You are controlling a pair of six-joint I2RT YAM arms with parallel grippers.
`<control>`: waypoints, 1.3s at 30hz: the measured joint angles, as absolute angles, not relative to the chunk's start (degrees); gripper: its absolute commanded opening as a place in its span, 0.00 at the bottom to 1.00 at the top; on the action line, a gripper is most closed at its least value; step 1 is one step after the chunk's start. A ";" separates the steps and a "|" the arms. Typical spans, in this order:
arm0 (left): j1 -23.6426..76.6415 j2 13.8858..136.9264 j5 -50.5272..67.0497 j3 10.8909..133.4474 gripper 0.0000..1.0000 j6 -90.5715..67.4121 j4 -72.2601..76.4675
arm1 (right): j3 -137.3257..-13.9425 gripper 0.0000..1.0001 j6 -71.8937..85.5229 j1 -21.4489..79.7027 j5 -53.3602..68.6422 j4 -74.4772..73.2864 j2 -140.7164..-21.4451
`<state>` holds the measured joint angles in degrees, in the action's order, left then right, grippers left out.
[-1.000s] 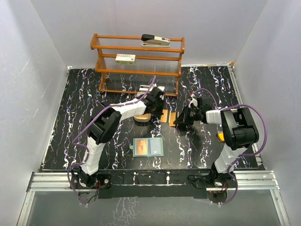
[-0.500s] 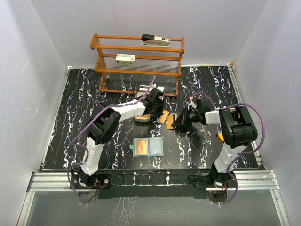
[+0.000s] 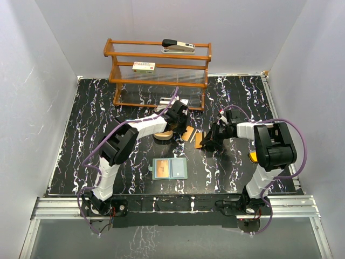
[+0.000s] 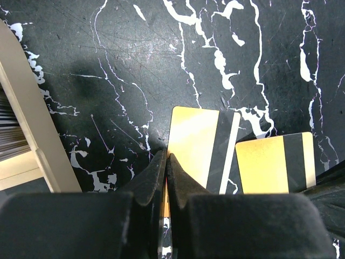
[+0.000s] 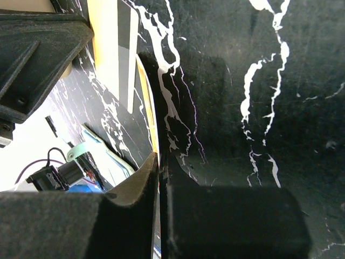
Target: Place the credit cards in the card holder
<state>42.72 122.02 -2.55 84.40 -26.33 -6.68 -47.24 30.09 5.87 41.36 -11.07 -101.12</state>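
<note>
Two gold credit cards with dark stripes are held side by side just above the black marble table. My left gripper [image 3: 182,129] [image 4: 166,161] is shut on the edge of the left gold card [image 3: 189,134] [image 4: 197,154]. My right gripper [image 3: 204,143] [image 5: 160,162] is shut on the right gold card [image 3: 198,140] [image 4: 272,164], which the right wrist view shows edge-on as a thin gold line [image 5: 147,105]. The sage-green card holder [image 3: 169,168] [image 5: 110,154] lies open on the table nearer the arm bases, with a card showing in its left pocket.
A tan oval tray [image 3: 160,136] sits just left of the held cards, under the left arm. A wooden rack [image 3: 159,81] stands at the back with a stapler [image 3: 178,45] on top and a white box [image 3: 143,66] on its middle shelf.
Both gold cards have tilted and shifted slightly. The right gripper has moved a little nearer with its card. Both grippers stay shut.
</note>
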 measured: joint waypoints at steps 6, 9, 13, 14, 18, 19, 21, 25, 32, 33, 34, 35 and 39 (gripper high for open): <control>42.72 122.02 -2.55 84.40 0.00 -26.15 -6.68 | -49.17 0.00 30.06 5.87 39.57 -15.38 -101.32; 42.72 122.02 -2.52 84.40 0.01 -26.13 -6.68 | -50.06 0.00 30.04 5.87 38.87 -17.06 -101.45; 42.72 122.04 -2.48 84.40 0.01 -26.13 -6.66 | -52.01 0.00 30.00 5.74 39.27 -18.61 -103.63; 42.72 122.04 -2.39 84.40 0.01 -26.11 -6.61 | -52.47 0.00 30.02 5.72 39.77 -18.68 -104.51; 42.72 122.04 -2.33 84.20 0.02 -25.87 -6.15 | -53.89 0.00 30.11 5.04 43.05 -19.49 -106.91; 42.72 122.04 -2.31 83.99 0.02 -25.80 -5.82 | -54.19 0.00 30.02 4.95 43.46 -19.75 -107.28; 42.72 121.93 -2.11 83.55 0.02 -25.69 -5.15 | -54.81 0.00 29.80 4.91 43.90 -20.40 -107.83; 42.72 121.91 -1.72 83.37 0.02 -25.54 -4.69 | -56.40 0.00 28.12 4.91 45.34 -21.91 -109.25; 42.70 121.91 -1.72 83.35 0.06 -25.15 -4.56 | -56.90 0.00 25.39 4.97 47.37 -21.87 -110.08; 42.70 121.91 -1.74 83.35 0.07 -25.02 -4.54 | -56.88 0.00 25.02 5.06 47.48 -21.85 -110.08; 42.70 121.91 -1.78 83.35 0.07 -24.80 -4.54 | -56.88 0.00 24.64 5.15 47.55 -21.82 -110.08; 42.70 121.91 -1.91 83.37 0.08 -24.62 -4.54 | -56.88 0.00 24.27 5.32 47.66 -21.74 -110.08; 42.72 121.95 -1.98 83.72 0.11 -24.18 -4.95 | -56.07 0.00 23.62 6.20 48.14 -20.69 -109.67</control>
<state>42.72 121.95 -1.98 83.72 -24.18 -4.95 -56.07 23.62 6.20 48.14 -20.69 -109.67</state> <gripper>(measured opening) 0.081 0.009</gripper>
